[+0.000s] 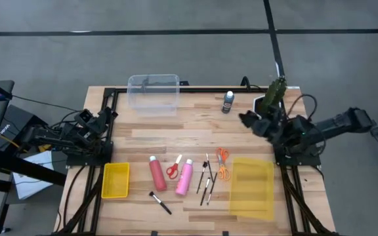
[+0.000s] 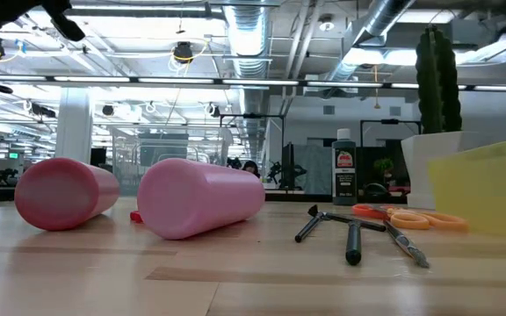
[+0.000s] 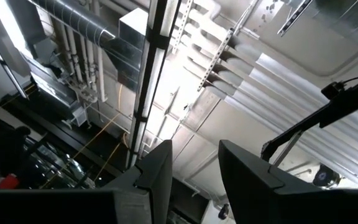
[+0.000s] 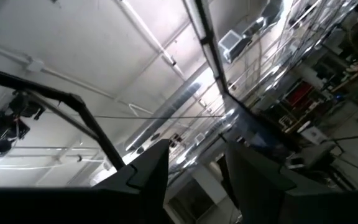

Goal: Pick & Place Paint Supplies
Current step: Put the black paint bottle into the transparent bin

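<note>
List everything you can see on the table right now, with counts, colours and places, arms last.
Red bottle: 1, lying front centre.
Pink bottle: 1, lying right of the red one.
Dark bottle: 1, white cap, upright at back.
Red scissors: 1, between the two bottles.
Orange scissors: 1, beside yellow tray.
Brushes: several, dark, right of pink bottle; one apart in front.
Yellow bin: 1, front left.
Yellow tray: 1, front right.
Clear box: 1, back.
Plant: 1, green, back right.
Left end effector: open, empty, left edge.
Right end effector: open, empty, right side.
</note>
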You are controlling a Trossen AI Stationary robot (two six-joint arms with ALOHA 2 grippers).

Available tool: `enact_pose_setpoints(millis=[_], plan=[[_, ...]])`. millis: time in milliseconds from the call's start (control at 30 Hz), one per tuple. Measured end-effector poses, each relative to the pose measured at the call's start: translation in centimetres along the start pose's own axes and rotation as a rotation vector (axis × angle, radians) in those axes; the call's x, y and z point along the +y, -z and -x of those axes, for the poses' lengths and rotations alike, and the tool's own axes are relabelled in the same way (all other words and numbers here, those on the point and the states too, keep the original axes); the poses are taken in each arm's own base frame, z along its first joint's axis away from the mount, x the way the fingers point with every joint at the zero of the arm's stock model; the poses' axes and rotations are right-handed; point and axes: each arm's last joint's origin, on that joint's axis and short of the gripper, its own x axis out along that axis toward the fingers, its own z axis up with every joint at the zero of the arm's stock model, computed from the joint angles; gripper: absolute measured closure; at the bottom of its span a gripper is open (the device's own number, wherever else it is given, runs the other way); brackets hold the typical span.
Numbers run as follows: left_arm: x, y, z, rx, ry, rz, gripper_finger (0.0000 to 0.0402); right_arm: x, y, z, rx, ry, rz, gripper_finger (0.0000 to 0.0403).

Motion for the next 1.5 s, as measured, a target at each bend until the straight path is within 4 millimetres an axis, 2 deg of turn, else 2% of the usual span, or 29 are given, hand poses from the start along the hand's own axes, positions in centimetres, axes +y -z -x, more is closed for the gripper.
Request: enact_pose_setpoints(millis=[133, 300, 400, 533, 667, 867, 1033, 1167, 1267, 1433, 1500], plan=[[0.1, 0.0, 0.0, -0.013, -0.03, -0.045, 0.0276, 1.4, 1.1, -4.6, 0.016, -0.019, -0.003, 0.0246], [0.2, -0.1, 0.0, -0.022, -0.056, -0.077, 0.0276, 2.6, 1.4, -9.4, 0.091, 0.007, 0.052, 0.0246], [0.2, -0.1, 0.0, -0.03, -0.078, -0.091, 0.0276, 2.9, 0.2, -11.4, 0.196, 0.031, 0.092, 0.0246], [0.3, -0.1, 0.0, -0.039, -0.101, -0.091, 0.0276, 3.2, -1.9, -13.9, 0.196, 0.102, 0.202, 0.0246], [0.0, -0.5, -0.4, -0.051, -0.102, -0.12, 0.0276, 2.0, -3.4, -16.6, 0.2, 0.246, 0.273, 0.0246], [-0.5, -1.2, -1.2, -0.075, -0.138, -0.191, 0.0276, -1.9, -4.6, -19.9, 0.341, 0.664, 0.353, 0.0248], [-0.6, -1.4, -1.5, -0.078, -0.178, -0.215, 0.0276, -4.2, -5.7, -22.6, 0.481, 0.87, 0.392, 0.0259], [-0.6, -1.3, -1.4, -0.077, -0.179, -0.215, 0.0276, -6.0, -5.6, -24.1, 0.629, 0.993, 0.457, 0.0271], [-0.6, -1.3, -1.4, -0.076, -0.179, -0.215, 0.0276, -7.1, -5.2, -24.3, 0.749, 1.089, 0.473, 0.0279], [-0.5, -1.3, -1.5, -0.077, -0.204, -0.219, 0.0275, -9.7, -4.7, -22.0, 1.012, 1.173, 0.475, 0.0285], [-0.4, -1.2, -1.5, -0.071, -0.226, -0.229, 0.0273, -10.5, -5.3, -20.6, 1.127, 1.257, 0.469, 0.0285]])
